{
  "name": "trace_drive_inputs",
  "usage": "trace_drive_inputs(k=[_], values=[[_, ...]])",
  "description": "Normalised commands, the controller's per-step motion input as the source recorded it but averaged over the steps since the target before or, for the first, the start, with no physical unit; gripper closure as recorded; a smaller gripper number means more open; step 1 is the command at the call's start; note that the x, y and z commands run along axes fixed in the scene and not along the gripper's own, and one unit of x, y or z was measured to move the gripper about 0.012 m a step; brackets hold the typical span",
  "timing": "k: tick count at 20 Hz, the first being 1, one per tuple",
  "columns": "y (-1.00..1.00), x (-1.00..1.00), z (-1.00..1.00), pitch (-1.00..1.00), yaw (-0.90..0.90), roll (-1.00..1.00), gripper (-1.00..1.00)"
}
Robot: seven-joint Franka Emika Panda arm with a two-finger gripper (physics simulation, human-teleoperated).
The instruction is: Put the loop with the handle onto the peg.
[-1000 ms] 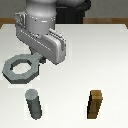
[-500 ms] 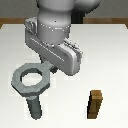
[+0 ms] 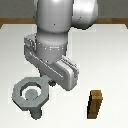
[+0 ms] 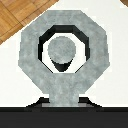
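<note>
Gripper (image 3: 49, 86) is seen low over the table (image 3: 107, 50), clenched on the stubby handle of the loop with the handle (image 3: 30, 93); the fingertips themselves show only in part, below the hand body in the exterior view and on either side of the handle in the wrist view, so the grasp is judged from the loop being carried clear of the table.

Outward from the claw, the loop is held flat, its long axis running from the handle at the claw away through the ring. The ring lies on the side of the claw toward the exterior view's left.

The peg (image 4: 61, 51) is noted directly beneath the ring. In the wrist view its lighter round top is framed inside the hole (image 4: 50, 35), with a gap visible all round it, slightly wider on the far side from the handle. In the exterior view only the peg's foot (image 3: 35, 113) shows below the ring.

The coming move is judged to turn on this alignment: hole centred over peg, axis vertical, so a straight descent should suffice. Whether the ring has already begun to pass over the peg top cannot be told.

Count: one claw, one loop, one peg, one brown wooden block (image 3: 94, 103), the last standing well apart from the claw, toward the exterior view's right.
</note>
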Motion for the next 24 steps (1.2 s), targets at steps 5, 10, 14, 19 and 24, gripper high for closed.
trace_drive_inputs(k=[5, 10, 14, 19, 24], values=[[0.0, -0.2, -0.6, 0.0, 0.0, 0.0, 1.0], [0.0, 0.0, -0.2, 0.0, 0.0, 0.0, -1.0], [0.0, 0.0, 0.0, 0.0, 0.0, 0.0, -1.0], [0.0, 0.0, 0.0, 0.0, 0.0, 0.0, -1.0], [0.0, 0.0, 0.0, 0.0, 0.0, 0.0, -1.0]])
